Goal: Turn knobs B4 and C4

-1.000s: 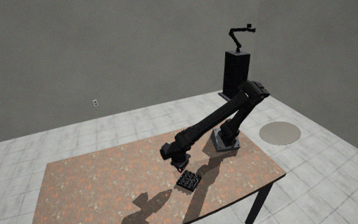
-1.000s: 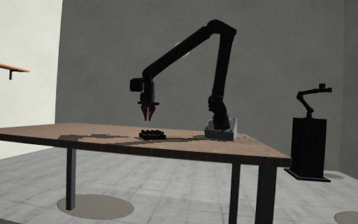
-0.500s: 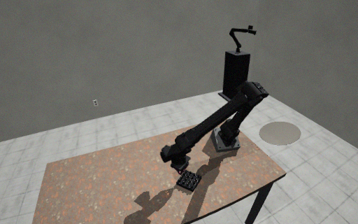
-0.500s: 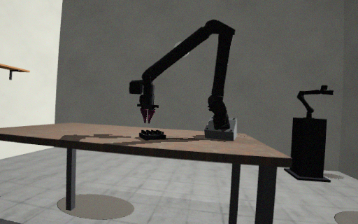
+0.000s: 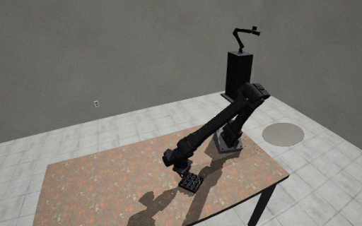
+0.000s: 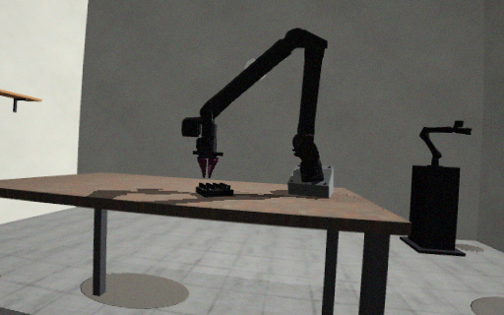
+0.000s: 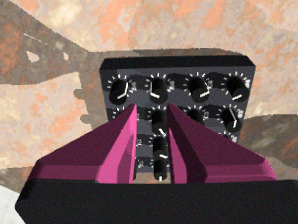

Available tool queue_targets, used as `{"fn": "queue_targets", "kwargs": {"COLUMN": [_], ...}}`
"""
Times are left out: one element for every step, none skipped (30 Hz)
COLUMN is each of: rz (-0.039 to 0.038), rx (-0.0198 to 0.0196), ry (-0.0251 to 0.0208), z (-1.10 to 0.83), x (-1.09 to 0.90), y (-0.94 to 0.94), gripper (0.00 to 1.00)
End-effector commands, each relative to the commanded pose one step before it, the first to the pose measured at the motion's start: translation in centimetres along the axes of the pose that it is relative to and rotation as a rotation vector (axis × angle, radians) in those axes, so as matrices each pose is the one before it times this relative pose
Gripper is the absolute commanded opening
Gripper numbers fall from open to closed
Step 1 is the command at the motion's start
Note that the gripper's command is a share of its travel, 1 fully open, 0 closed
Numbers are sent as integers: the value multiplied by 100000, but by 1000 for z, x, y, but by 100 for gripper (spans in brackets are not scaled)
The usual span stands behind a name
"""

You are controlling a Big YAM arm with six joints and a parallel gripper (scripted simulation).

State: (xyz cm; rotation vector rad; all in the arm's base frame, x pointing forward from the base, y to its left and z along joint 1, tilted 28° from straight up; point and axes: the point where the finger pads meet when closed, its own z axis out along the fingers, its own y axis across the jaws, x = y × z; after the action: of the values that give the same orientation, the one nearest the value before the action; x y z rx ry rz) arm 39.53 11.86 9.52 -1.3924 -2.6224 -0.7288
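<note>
The knob box (image 5: 189,182) is a small black box with rows of black knobs, each with a white line. It stands flat on the mottled brown table, also in the exterior view (image 6: 215,189) and in the wrist view (image 7: 176,106). My gripper (image 5: 182,173) (image 6: 207,173) points straight down and hangs a short way above the box, touching nothing. Its magenta fingers stand a narrow gap apart with nothing between them. A column of knobs shows through that gap. The fingers hide the box's near rows, and the printed names are too small to read.
The arm's grey base (image 5: 229,141) is bolted to the table behind the box, near the right edge. A black pedestal with a small arm (image 5: 239,70) stands on the floor beyond the table. The table's front edge lies close to the box.
</note>
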Motion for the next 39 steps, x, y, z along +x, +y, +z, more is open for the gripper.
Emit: {"fn": "queue_targets", "kwargs": {"rz": [741,0,0,375,-200,-249,-41,-36,29,248,264,-8,-197,-119,-19,-53,-43,24,0,0,130,3,0,0,0,0,0,0,0,0,0,0,0,0,0,0,0,0,0], "rx": [859,0,0,-141,78,78,-3,0,-18,-90,128,67,-37,46,107,33,-22,8,0,0,33,0,0,0,0,0,0,0,0,0,0,0,0,0,0,0,0,0,0], "ry": [134,0,0,-116,66,84,10,3,-29,-120,-6,24,37,66,56,23,-8,-5,0,0,-15,-1,0,0,0,0,0,0,0,0,0,0,0,0,0,0,0,0,0], "z": [968,0,0,17,115,110,64,56,38,-8,-1,30,44,34,21,16,6,-3,0,0,-20,0,0,0,0,0,0,0,0,0,0,0,0,0,0,0,0,0,0], "x": [68,0,0,-150,87,95,4,3,-25,-118,-64,9,47,45,30,20,1,-11,0,0,-40,-1,0,0,0,0,0,0,0,0,0,0,0,0,0,0,0,0,0], "y": [-154,0,0,-35,18,21,0,0,-7,-28,-69,-16,30,4,-18,-1,7,-8,0,0,-29,-1,0,0,0,0,0,0,0,0,0,0,0,0,0,0,0,0,0], "gripper": [19,19,19,19,19,19,19,19,19,19,19,19,19,19,19,19,19,19,19,19,19,19,19,19,19,19,19,19,19,19,19,19,19,19,19,19,19,19,19]}}
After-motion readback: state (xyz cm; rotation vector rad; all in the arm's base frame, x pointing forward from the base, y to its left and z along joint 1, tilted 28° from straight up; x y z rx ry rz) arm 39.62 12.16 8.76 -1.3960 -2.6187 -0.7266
